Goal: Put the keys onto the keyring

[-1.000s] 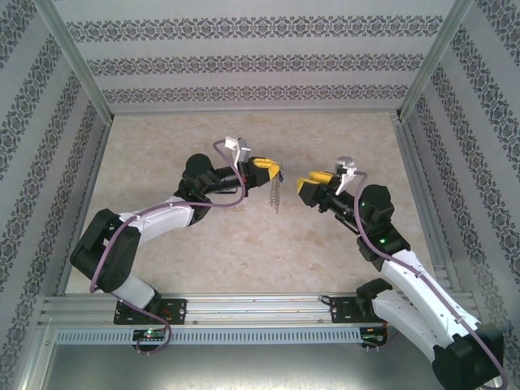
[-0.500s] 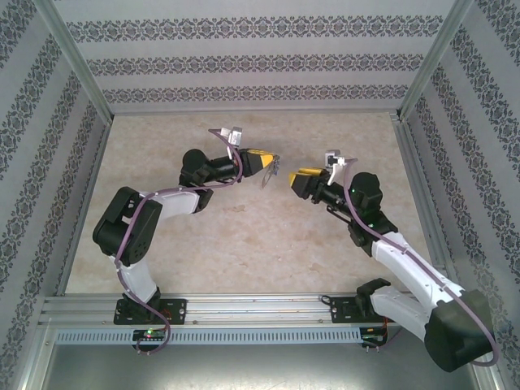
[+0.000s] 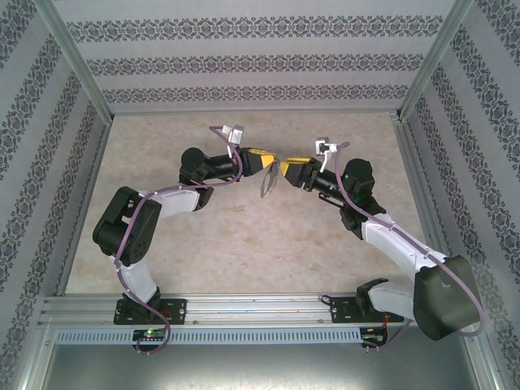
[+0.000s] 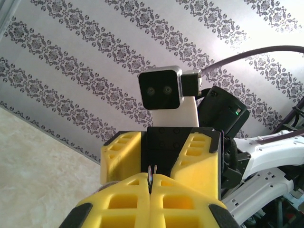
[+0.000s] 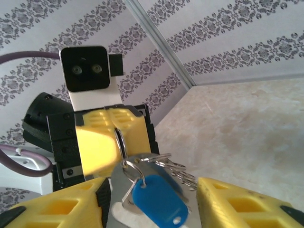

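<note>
Blue tag and silver keys dangle from grey keyring (image 3: 268,184) clamped in left pincer (image 4: 151,183); right pincer (image 3: 286,172) half-spread around them

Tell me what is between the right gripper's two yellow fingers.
In the right wrist view, a bright blue plastic tag with silver keys beside it hangs there, below the thin grey metal keyring pinched by the shut left gripper.

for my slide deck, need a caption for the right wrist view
left pincer pinching the keyring, blue tag and silver keys dangling beneath
</note>
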Action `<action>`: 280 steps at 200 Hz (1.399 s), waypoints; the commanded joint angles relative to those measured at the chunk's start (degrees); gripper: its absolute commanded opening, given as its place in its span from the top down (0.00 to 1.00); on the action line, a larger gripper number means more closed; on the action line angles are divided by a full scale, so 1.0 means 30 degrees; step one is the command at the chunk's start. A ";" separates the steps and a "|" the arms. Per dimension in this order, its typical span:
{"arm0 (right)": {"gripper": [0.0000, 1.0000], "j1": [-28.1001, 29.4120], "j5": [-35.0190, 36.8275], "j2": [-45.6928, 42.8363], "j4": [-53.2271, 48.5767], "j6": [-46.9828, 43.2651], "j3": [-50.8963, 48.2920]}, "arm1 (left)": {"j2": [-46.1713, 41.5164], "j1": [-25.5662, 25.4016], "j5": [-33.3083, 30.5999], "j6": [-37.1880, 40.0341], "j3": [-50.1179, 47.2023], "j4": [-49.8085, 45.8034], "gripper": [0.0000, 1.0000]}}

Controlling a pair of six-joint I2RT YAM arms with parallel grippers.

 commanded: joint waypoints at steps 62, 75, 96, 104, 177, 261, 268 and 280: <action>0.78 0.1086 -0.0937 0.1716 0.2493 0.0537 0.0784 | -0.1415 0.0114 0.0425 0.0509 0.0084 0.1584 1.00; 0.76 0.1014 -0.0828 0.1480 0.2401 0.0480 0.0518 | -0.1644 0.0109 0.0367 0.0907 -0.0006 0.1237 1.00; 0.63 0.0618 -0.0518 0.0470 0.1871 0.0295 -0.0056 | -0.1937 0.0108 0.0258 0.1775 -0.0054 0.0480 1.00; 0.59 0.0406 -0.0281 -0.0106 0.1461 0.0191 -0.0368 | -0.2014 0.0096 0.0178 0.2073 -0.0065 0.0223 1.00; 0.41 -0.0142 0.1722 -0.2493 -0.0107 -0.0168 -0.0493 | -0.2771 0.0099 -0.1572 0.4661 -0.0554 -0.3063 1.00; 0.46 0.0210 -0.0274 0.0899 0.3122 0.1222 0.1380 | -0.4165 0.0009 -0.2550 0.7431 -0.0726 -0.6834 1.00; 0.46 0.0235 -0.0364 0.1047 0.3424 0.1313 0.1406 | -0.4029 0.0010 -0.2482 0.7141 -0.0707 -0.6530 1.00; 0.48 0.0307 -0.0532 0.1284 0.3918 0.1533 0.1446 | -0.3844 0.0020 -0.2418 0.6614 -0.0685 -0.5997 1.00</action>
